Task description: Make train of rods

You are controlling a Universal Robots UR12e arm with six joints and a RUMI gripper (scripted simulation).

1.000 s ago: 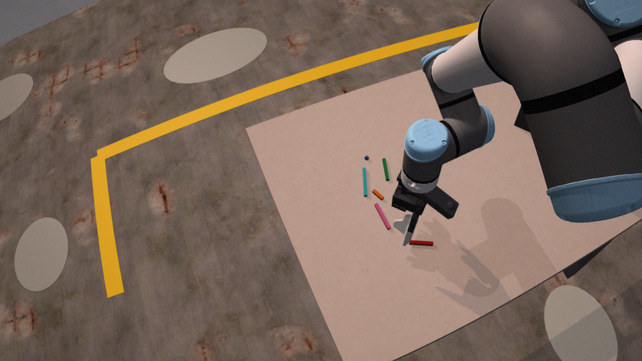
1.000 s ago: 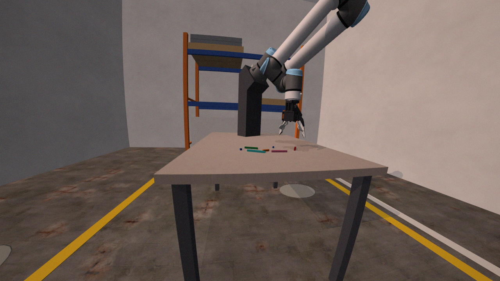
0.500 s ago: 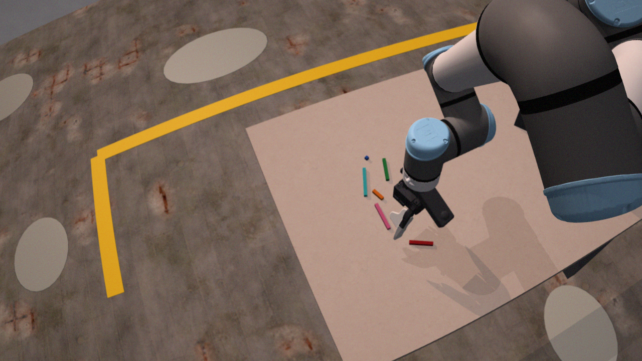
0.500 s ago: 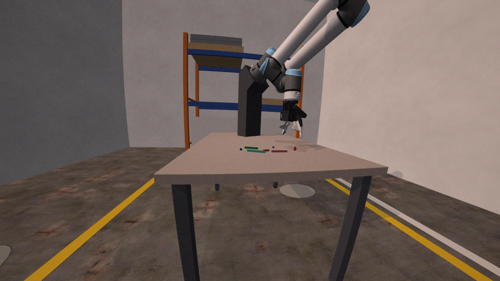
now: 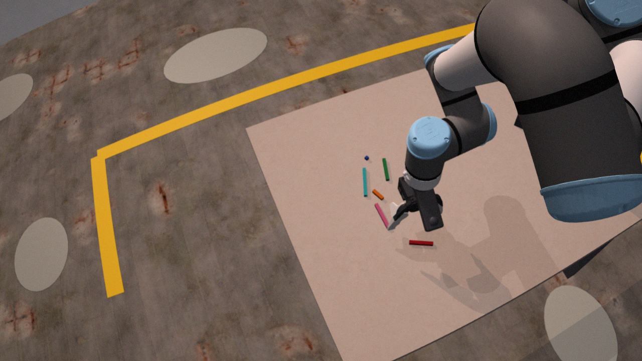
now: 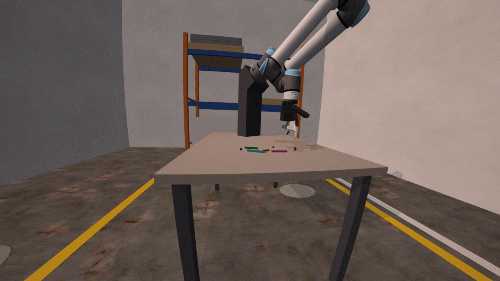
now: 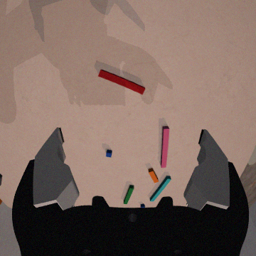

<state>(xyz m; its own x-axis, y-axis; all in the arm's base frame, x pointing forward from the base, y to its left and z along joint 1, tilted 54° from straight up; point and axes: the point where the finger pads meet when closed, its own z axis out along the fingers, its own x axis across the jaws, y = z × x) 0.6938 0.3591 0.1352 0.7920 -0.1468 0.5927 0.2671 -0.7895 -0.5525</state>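
The turquoise rod (image 5: 364, 181) (image 6: 256, 151) (image 7: 160, 188) lies flat on the table (image 5: 314, 134) (image 6: 209, 164) (image 7: 213, 53). The green rod (image 5: 385, 169) (image 6: 250, 147) (image 7: 128, 194) lies beside it. A short orange rod (image 5: 377, 194) (image 6: 266, 150) (image 7: 153, 175) lies near the turquoise rod's end, apart from it. The pink rod (image 5: 381, 214) (image 6: 279, 151) (image 7: 165, 146) and the red rod (image 5: 421, 242) (image 6: 295, 148) (image 7: 121, 82) lie separately. One blue cube (image 5: 366, 158) (image 6: 240, 149) (image 7: 142, 205) lies by the green rod, and another blue cube (image 6: 273, 147) (image 7: 109, 153) lies alone. My gripper (image 5: 399, 216) (image 6: 291, 130) (image 7: 131, 129) is open and empty, hanging above the table between the pink and red rods.
The robot's dark pedestal (image 6: 249, 104) stands at the table's back. An orange and blue shelf rack (image 6: 190, 87) stands behind the table. The table's front edge is well away from the rods.
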